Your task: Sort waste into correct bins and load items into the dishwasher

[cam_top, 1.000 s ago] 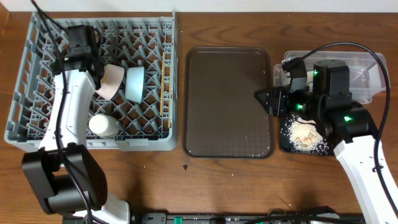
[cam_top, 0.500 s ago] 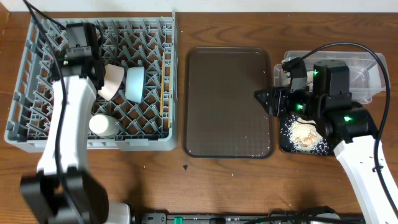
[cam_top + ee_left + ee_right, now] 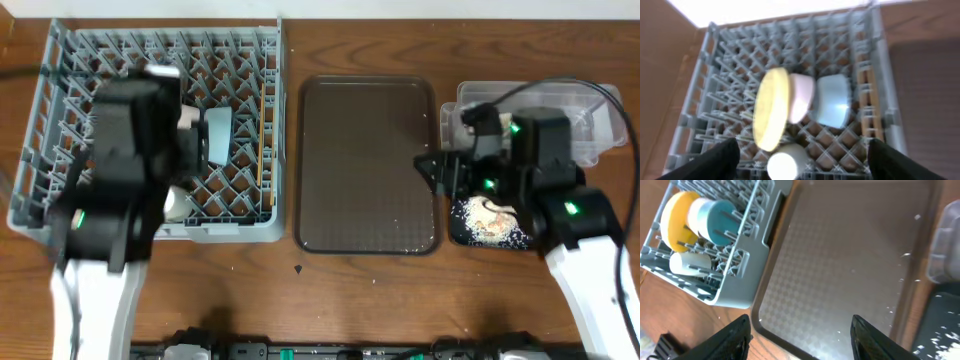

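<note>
The grey dish rack [image 3: 60, 120] stands at the left. The left wrist view shows in it a yellow plate [image 3: 771, 110] on edge, a white bowl [image 3: 802, 97], a light blue bowl [image 3: 834, 100] and a white cup [image 3: 785, 164]. Chopsticks [image 3: 263, 135] lie along its right side. My left gripper [image 3: 802, 145] is open and empty, high above the rack. My right gripper [image 3: 800, 320] is open and empty over the brown tray's right edge [image 3: 435, 170]. Rice scraps [image 3: 490, 215] lie in the black tray [image 3: 455, 232]. The clear tub [image 3: 560, 105] holds something white. I cannot make out the wrapper.
A dark brown serving tray [image 3: 368, 165] with a few crumbs lies between the rack and the bins. My raised left arm [image 3: 125, 160] hides the rack's middle in the overhead view. Bare wooden table [image 3: 300, 290] runs along the front.
My left arm has lifted up off the rack, toward the camera and to the right, leaving the plate in the rack. My right arm has shifted slightly to the right.
</note>
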Motion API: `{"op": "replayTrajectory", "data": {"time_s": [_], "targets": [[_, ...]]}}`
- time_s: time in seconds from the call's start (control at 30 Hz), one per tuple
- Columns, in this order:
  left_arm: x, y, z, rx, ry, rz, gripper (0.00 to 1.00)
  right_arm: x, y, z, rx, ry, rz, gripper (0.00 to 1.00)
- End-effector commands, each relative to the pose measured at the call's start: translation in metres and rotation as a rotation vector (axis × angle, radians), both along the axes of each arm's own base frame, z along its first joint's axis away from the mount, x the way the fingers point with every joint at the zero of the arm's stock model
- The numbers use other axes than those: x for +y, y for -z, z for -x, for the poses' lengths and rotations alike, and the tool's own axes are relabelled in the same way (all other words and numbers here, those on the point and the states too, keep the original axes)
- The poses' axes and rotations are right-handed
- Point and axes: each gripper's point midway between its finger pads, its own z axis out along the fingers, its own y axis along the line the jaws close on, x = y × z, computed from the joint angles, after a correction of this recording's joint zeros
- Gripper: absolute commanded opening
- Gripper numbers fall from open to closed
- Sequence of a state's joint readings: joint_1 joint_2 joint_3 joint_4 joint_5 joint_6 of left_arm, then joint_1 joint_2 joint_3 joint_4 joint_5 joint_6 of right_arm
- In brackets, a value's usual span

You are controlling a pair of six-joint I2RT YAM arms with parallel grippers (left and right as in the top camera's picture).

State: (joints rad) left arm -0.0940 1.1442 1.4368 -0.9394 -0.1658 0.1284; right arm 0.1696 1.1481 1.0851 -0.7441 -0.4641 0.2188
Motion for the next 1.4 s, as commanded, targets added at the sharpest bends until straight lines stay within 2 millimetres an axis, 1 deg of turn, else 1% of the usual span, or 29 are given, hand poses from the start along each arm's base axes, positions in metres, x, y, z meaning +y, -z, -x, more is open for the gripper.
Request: {"op": "replayTrajectory", "data": {"time_s": [0.0, 0.03, 0.07, 0.1, 0.13, 0.17, 0.2, 0.33, 0.43, 0.53, 0.63, 0.7, 0.77, 0.83, 0.9, 1.03, 1.1, 1.17, 1.27, 1.33, 1.37], "targets": [[-0.015, -0.039, 0.041, -0.133, 0.049, 0.123, 0.86, -0.007, -0.048, 0.021, -0.180, 0.016, 0.006, 0.65], [-0.014, -0.044, 0.050, -0.150, 0.050, 0.124, 0.86, -0.008, -0.059, 0.028, -0.219, 0.016, -0.001, 0.67], [-0.013, -0.050, 0.061, -0.174, 0.051, 0.126, 0.90, -0.010, -0.071, 0.036, -0.264, 0.017, -0.010, 0.72], [-0.012, -0.054, 0.068, -0.193, 0.052, 0.127, 0.91, -0.011, -0.079, 0.042, -0.292, 0.017, -0.016, 0.78], [-0.011, -0.059, 0.075, -0.214, 0.053, 0.129, 0.91, -0.012, -0.088, 0.049, -0.327, 0.017, -0.023, 0.93], [-0.011, -0.065, 0.082, -0.242, 0.055, 0.131, 0.91, -0.013, -0.096, 0.056, -0.358, 0.018, -0.029, 0.99], [-0.010, -0.070, 0.089, -0.266, 0.056, 0.132, 0.91, -0.014, -0.103, 0.062, -0.388, 0.018, -0.035, 0.99], [-0.008, -0.082, 0.107, -0.330, 0.060, 0.137, 0.91, -0.018, -0.121, 0.081, -0.470, 0.020, -0.050, 0.99], [-0.007, -0.087, 0.114, -0.356, 0.061, 0.138, 0.91, -0.019, -0.127, 0.088, -0.497, 0.021, -0.056, 0.99], [-0.007, -0.088, 0.116, -0.360, 0.061, 0.139, 0.92, -0.019, -0.128, 0.089, -0.499, 0.021, -0.056, 0.99], [-0.007, -0.087, 0.116, -0.357, 0.061, 0.139, 0.92, -0.020, -0.120, 0.091, -0.465, 0.020, -0.049, 0.99], [-0.007, -0.087, 0.116, -0.357, 0.061, 0.139, 0.92, -0.021, -0.110, 0.094, -0.421, 0.020, -0.039, 0.99], [-0.007, -0.086, 0.116, -0.356, 0.061, 0.139, 0.92, -0.027, -0.107, 0.091, -0.417, 0.052, -0.011, 0.99], [-0.007, -0.086, 0.116, -0.356, 0.061, 0.139, 0.92, -0.038, -0.105, 0.086, -0.429, 0.109, 0.037, 0.99], [-0.007, -0.086, 0.116, -0.356, 0.061, 0.139, 0.92, -0.050, -0.098, 0.078, -0.439, 0.159, 0.107, 0.99], [-0.007, -0.086, 0.116, -0.356, 0.061, 0.138, 0.92, -0.059, -0.078, 0.056, -0.528, 0.161, 0.213, 0.99], [-0.007, -0.086, 0.116, -0.356, 0.061, 0.139, 0.92, -0.063, -0.063, 0.043, -0.590, 0.178, 0.229, 0.99], [-0.007, -0.086, 0.116, -0.356, 0.061, 0.139, 0.92, -0.067, -0.046, 0.039, -0.633, 0.202, 0.224, 0.99], [-0.007, -0.086, 0.116, -0.356, 0.061, 0.139, 0.92, -0.072, -0.017, 0.045, -0.657, 0.224, 0.220, 0.99], [-0.007, -0.086, 0.116, -0.356, 0.061, 0.139, 0.92, -0.075, -0.002, 0.051, -0.675, 0.237, 0.220, 0.99], [-0.007, -0.086, 0.116, -0.356, 0.061, 0.139, 0.92, -0.080, 0.009, 0.055, -0.699, 0.258, 0.223, 0.99]]}}
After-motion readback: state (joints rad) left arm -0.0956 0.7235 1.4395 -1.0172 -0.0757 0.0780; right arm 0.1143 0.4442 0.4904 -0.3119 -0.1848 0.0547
